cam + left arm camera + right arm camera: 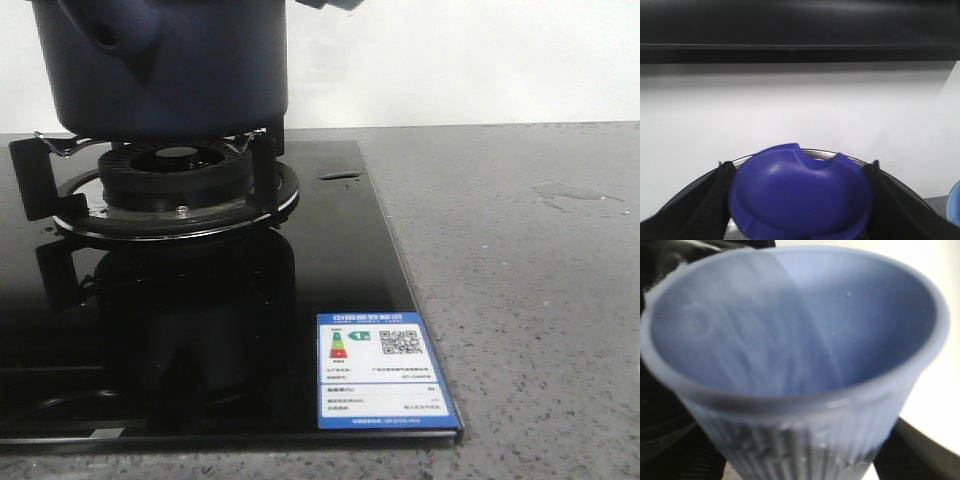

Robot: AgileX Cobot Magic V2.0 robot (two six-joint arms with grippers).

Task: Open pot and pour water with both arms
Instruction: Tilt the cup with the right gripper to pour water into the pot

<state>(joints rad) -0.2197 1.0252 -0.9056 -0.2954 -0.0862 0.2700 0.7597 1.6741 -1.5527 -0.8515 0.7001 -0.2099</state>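
The hob (pixel 330 260) bears a blue-edged energy label (pixel 385 370) with a QR code, its text too small to read. The pot (pixel 165 65) sits on the burner (pixel 175 180). The left gripper (pixel 800 200) clamps a blue knob (pixel 800 192); the right gripper (pixel 800 460) clamps a ribbed cup (pixel 795 355). Water (pixel 575 192) smears the counter (pixel 520 300).

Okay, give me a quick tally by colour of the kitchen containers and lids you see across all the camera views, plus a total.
Dark navy: 1, the pot on the burner.
Bright blue: 1, a lid knob held between the left pincer fingers.
Pale blue: 1, the ribbed cup in the right pincer.
Total: 3
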